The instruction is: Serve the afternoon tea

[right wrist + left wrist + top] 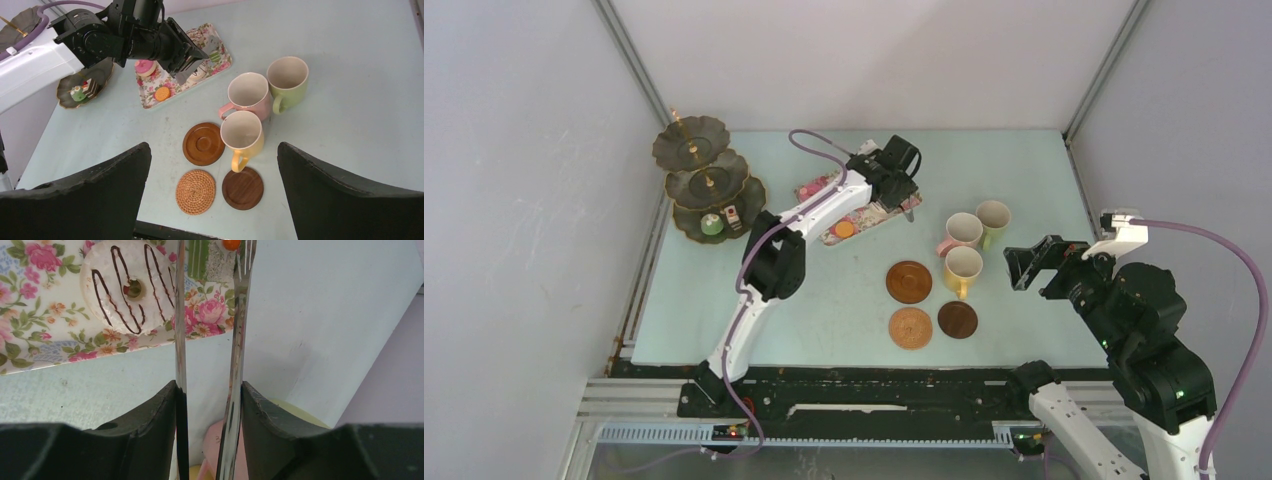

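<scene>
Cakes (162,93) lie mostly on the tray (150,97), which sits slantwise in the far half of the counter (824,310). The stand (729,175) is at the far left corner, its bottom tier carrying a green cake (712,226) with a white-and-red piece beside it. The left hand (210,395) is clenched on the tongs (235,340), whose long arms run straight out from the fingers and across the tray's edge. Between their tips lies a green slice (198,260); whether metal touches it I cannot tell. The donut (127,287) lies just outside the left arm of the tongs. I judge the slice the likelier pick, needing only a squeeze and then a swing toward the far left corner, for which this arm is much the nearer. The right hand (212,149) hangs released over the counter's right side, nearest the mugs (962,268). These are yellow, pink and green, bunched together with nothing showing inside, and none is on the three coasters (909,282) just beside them.
</scene>
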